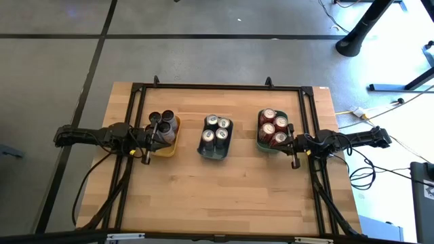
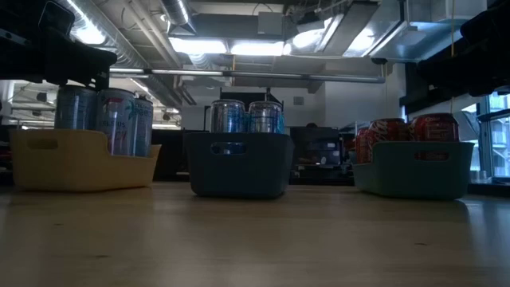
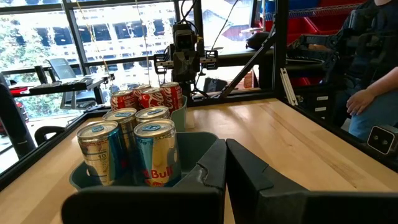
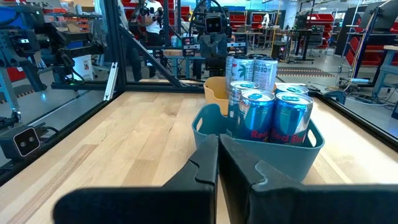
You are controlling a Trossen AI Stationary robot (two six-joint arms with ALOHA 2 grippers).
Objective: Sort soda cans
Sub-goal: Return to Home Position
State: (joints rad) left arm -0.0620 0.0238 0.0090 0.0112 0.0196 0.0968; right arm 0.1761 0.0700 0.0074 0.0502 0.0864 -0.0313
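Soda cans (all upright) stood grouped by colour: pale (image 1: 161,123) left, silver-blue (image 1: 217,129) centre, red (image 1: 273,127) right.

a pale wooden table (image 1: 230,190) bounded by a black frame (image 1: 224,87) carries three trays in a row: a yellow tray (image 1: 167,146) at left, a grey-blue tray (image 1: 214,152) at centre, a teal tray (image 1: 268,145) at right.

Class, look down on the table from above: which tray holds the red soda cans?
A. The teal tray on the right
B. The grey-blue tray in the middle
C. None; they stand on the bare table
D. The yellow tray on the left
A: the four red soda cans stand inside the teal tray, beside the right gripper.
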